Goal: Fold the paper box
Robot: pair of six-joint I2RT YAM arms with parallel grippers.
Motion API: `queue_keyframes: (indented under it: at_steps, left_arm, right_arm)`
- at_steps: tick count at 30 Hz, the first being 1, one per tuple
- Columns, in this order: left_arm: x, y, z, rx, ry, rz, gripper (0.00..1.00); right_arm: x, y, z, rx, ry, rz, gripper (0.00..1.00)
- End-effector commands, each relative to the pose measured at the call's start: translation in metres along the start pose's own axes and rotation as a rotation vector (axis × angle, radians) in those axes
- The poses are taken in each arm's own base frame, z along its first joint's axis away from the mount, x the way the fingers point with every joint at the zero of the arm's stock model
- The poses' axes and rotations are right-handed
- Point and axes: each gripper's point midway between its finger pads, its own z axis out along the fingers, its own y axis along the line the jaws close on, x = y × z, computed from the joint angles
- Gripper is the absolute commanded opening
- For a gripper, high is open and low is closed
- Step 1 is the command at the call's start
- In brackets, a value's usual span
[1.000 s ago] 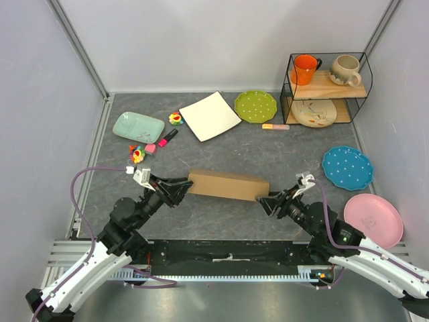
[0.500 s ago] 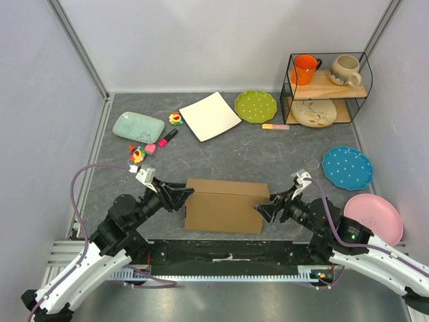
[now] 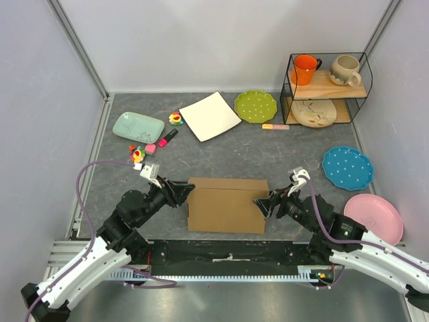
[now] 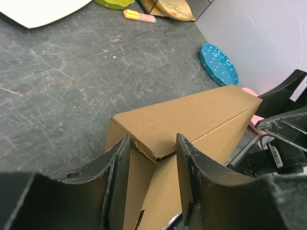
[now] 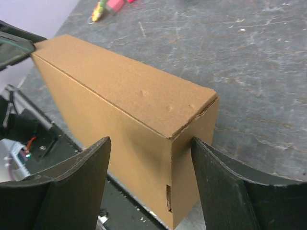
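**Nearing a finished fold**

My left gripper (image 4: 152, 138) straddles the left end of the paper box (image 3: 224, 204), fingers apart; whether they pinch it, I cannot tell. The box is held up at 6 o'clock above the table, closed up. I judge little is left beyond tucking tabs. My right gripper (image 5: 150, 140) is spread wide around its right end.

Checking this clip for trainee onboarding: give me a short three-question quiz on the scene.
1. True or false: the brown corrugated cardboard box sits between the left end effector and the right end effector.
2. What colour is the dotted round plate just right of the white square plate? A red; B green; C black.
3. Fill in: on the black wire shelf's top board, the beige mug stands ___ of the orange mug.
Key: true; B; right.
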Motion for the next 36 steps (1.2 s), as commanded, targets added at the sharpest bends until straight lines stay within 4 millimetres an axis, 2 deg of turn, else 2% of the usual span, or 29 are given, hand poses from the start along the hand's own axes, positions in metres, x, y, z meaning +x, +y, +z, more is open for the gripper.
queue_keyframes:
  at_steps: [1, 2, 3, 5, 6, 7, 8, 9, 10, 12, 14, 15, 16, 17, 18, 20, 21, 23, 24, 26, 27, 28, 30, 32, 35, 36]
  left_arm:
    - [-0.049, -0.05, 0.017, 0.154, -0.086, 0.058, 0.45]
    - [-0.061, -0.058, 0.02, 0.176, -0.121, 0.072, 0.45]
    - [-0.067, -0.061, 0.024, 0.177, -0.134, 0.103, 0.45]
    - [-0.086, -0.072, 0.037, 0.184, -0.159, 0.138, 0.45]
    - [-0.096, -0.076, 0.043, 0.187, -0.184, 0.18, 0.45]
    - [-0.118, -0.088, 0.044, 0.197, -0.227, 0.197, 0.45]
    - [-0.118, -0.086, 0.057, 0.18, -0.208, 0.218, 0.45]
    - [-0.13, -0.093, 0.061, 0.19, -0.235, 0.258, 0.45]
    - [-0.15, -0.106, 0.062, 0.207, -0.275, 0.275, 0.45]
    - [-0.161, -0.113, 0.069, 0.216, -0.3, 0.307, 0.45]
    - [-0.164, -0.113, 0.066, 0.212, -0.314, 0.305, 0.47]
    - [-0.159, -0.109, 0.064, 0.204, -0.307, 0.285, 0.49]
    - [-0.135, -0.088, 0.067, 0.158, -0.258, 0.266, 0.51]
    - [-0.122, -0.075, 0.066, 0.12, -0.236, 0.214, 0.55]
    - [-0.092, -0.05, 0.06, 0.071, -0.194, 0.179, 0.58]
    - [-0.056, -0.014, 0.054, -0.042, -0.142, 0.058, 0.61]
    - [-0.023, 0.012, 0.048, -0.101, -0.089, 0.021, 0.61]
    - [0.013, 0.039, 0.04, -0.181, -0.034, -0.076, 0.62]
    - [0.045, 0.062, 0.032, -0.235, 0.017, -0.11, 0.62]
    - [0.058, 0.071, 0.024, -0.249, -0.004, -0.196, 0.61]
    - [0.07, 0.078, 0.019, -0.255, 0.005, -0.206, 0.61]
    - [0.058, 0.07, 0.019, -0.216, -0.038, -0.22, 0.6]
    - [0.063, 0.071, 0.015, -0.194, -0.042, -0.207, 0.6]
    - [0.051, 0.058, 0.013, -0.127, -0.073, -0.175, 0.59]
    - [0.048, 0.05, 0.006, -0.093, -0.058, -0.138, 0.62]
    - [0.044, 0.044, 0.003, -0.081, -0.056, -0.135, 0.63]
  right_arm:
    - [-0.05, 0.036, 0.013, -0.076, -0.112, -0.035, 0.75]
    - [-0.055, 0.037, 0.016, -0.07, -0.119, -0.047, 0.75]
    - [-0.072, 0.046, 0.016, -0.083, -0.15, -0.054, 0.76]
    - [-0.081, 0.045, 0.025, -0.043, -0.156, -0.109, 0.77]
    - [-0.1, 0.051, 0.024, -0.037, -0.196, -0.122, 0.77]
    - [-0.105, 0.049, 0.03, -0.005, -0.199, -0.144, 0.79]
    - [-0.114, 0.049, 0.032, 0.009, -0.214, -0.186, 0.79]
    - [-0.137, 0.056, 0.029, 0.012, -0.261, -0.19, 0.79]
    - [-0.142, 0.057, 0.035, 0.021, -0.255, -0.212, 0.79]
    - [-0.166, 0.069, 0.031, 0.004, -0.292, -0.253, 0.79]
    - [-0.167, 0.072, 0.031, -0.008, -0.289, -0.273, 0.79]
    - [-0.157, 0.067, 0.033, -0.004, -0.262, -0.282, 0.79]
    - [-0.151, 0.065, 0.03, -0.012, -0.258, -0.279, 0.8]
    - [-0.141, 0.061, 0.031, -0.012, -0.24, -0.272, 0.81]
    - [-0.113, 0.046, 0.036, 0.008, -0.183, -0.275, 0.82]
    - [-0.094, 0.034, 0.03, 0.014, -0.171, -0.224, 0.83]
    - [-0.067, 0.019, 0.033, 0.036, -0.121, -0.222, 0.83]
    - [-0.055, 0.011, 0.024, 0.031, -0.128, -0.165, 0.83]
    - [-0.032, 0.001, 0.025, 0.037, -0.088, -0.16, 0.82]
    - [-0.024, -0.002, 0.019, 0.021, -0.1, -0.096, 0.82]
    - [-0.01, -0.008, 0.019, 0.029, -0.075, -0.083, 0.81]
    - [-0.01, -0.007, 0.015, 0.009, -0.091, -0.064, 0.81]
    - [0.0, -0.008, 0.014, -0.011, -0.083, -0.032, 0.81]
    - [0.005, -0.006, 0.012, -0.03, -0.077, 0.001, 0.81]
    - [0.007, -0.003, 0.009, -0.046, -0.066, 0.027, 0.88]
    - [0.001, 0.001, 0.005, -0.066, -0.088, 0.044, 0.94]
